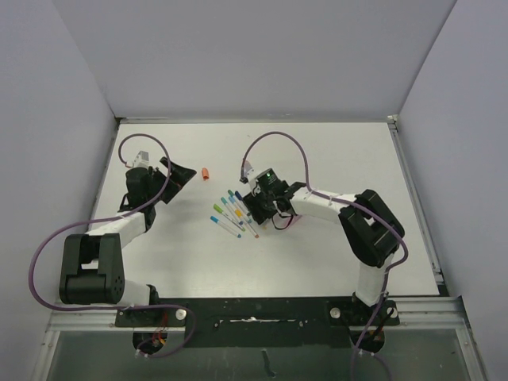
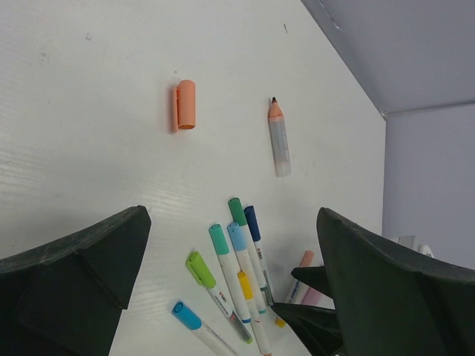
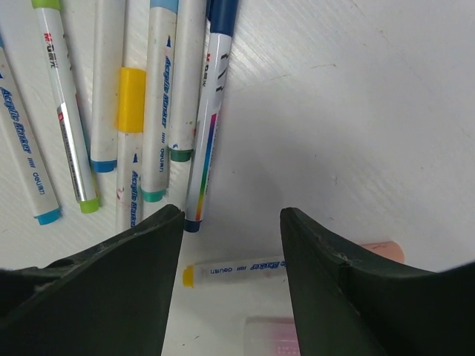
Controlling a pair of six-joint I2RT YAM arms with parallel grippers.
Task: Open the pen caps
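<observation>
Several capped white pens lie fanned on the table (image 1: 317,262). Their pen caps include green (image 2: 236,210), dark blue (image 2: 251,221), teal (image 2: 218,239) and lime (image 2: 199,268). A loose orange cap (image 2: 185,104) lies apart from its uncapped pen (image 2: 278,137). My left gripper (image 2: 232,213) hangs open above the table, short of the fan, holding nothing. My right gripper (image 3: 231,215) stands low over the fan's right side, jaws apart near a pen with a yellow end (image 3: 234,269). That pen's peach cap (image 3: 386,251) is partly hidden behind the finger.
The orange cap (image 1: 205,173) sits between my left gripper (image 1: 181,176) and the pen fan (image 1: 230,210), where my right gripper (image 1: 258,208) is. A pale pink object (image 3: 271,334) lies just below the yellow-ended pen. Grey walls enclose the table on three sides.
</observation>
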